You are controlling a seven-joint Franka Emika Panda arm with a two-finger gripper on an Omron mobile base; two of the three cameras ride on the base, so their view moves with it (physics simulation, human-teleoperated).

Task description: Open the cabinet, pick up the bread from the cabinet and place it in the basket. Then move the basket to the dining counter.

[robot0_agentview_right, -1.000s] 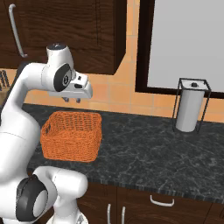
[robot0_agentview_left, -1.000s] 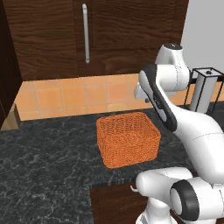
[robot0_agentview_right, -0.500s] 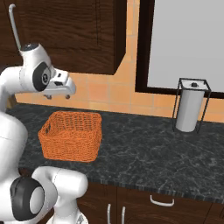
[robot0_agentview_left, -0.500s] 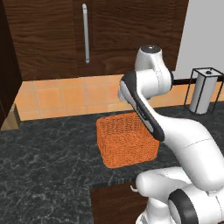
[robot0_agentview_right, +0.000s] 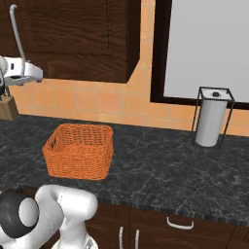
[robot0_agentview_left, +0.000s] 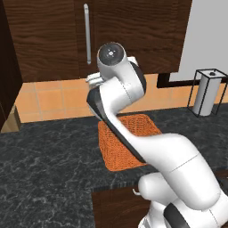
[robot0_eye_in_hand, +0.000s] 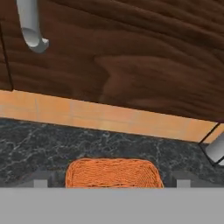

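The dark wood cabinet [robot0_agentview_left: 49, 40] is shut, and its long silver handle [robot0_agentview_left: 87, 33] stands just above my hand. My gripper [robot0_agentview_right: 32, 74] hovers below and in front of that door, level with its lower edge. In the hand view the handle's lower end [robot0_eye_in_hand: 33, 27] is at the upper left and the two fingertips [robot0_eye_in_hand: 40, 182] stand far apart, open and empty. The orange woven basket [robot0_agentview_right: 80, 151] sits on the black marbled counter [robot0_agentview_right: 160, 170] beneath the hand, and it looks empty. The bread is hidden and the dining counter is out of view.
A paper towel holder [robot0_agentview_right: 211, 116] stands at the right on the black counter. A wooden knife block [robot0_agentview_right: 7, 107] sits against the tiled wall at the left. My own arm [robot0_agentview_left: 133, 133] covers part of the basket [robot0_agentview_left: 113, 149] in the left base view.
The arm has swung left, carrying the hand from beside the basket's right end to below the cabinet handle. The basket has not moved.
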